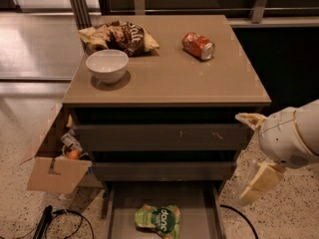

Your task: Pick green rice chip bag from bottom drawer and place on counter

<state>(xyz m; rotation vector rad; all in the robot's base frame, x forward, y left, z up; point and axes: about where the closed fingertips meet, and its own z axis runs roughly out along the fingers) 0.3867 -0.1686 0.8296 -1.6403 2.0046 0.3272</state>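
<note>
The green rice chip bag (158, 218) lies flat on the grey floor of the bottom drawer (199, 208), which is pulled out at the foot of the cabinet. The counter (174, 78) is the tan top of the cabinet. My gripper (253, 152) hangs to the right of the cabinet at the height of the two upper drawers. It is open and empty, with one tan finger (250, 119) up by the counter's edge and the other (259, 182) lower. It is above and to the right of the bag, well apart from it.
On the counter stand a white bowl (106, 65), a brown-and-cream chip bag (122, 36) and a red can (198, 45) on its side. An open cardboard box (56, 169) with clutter sits left of the cabinet. Cables (60, 220) lie on the floor.
</note>
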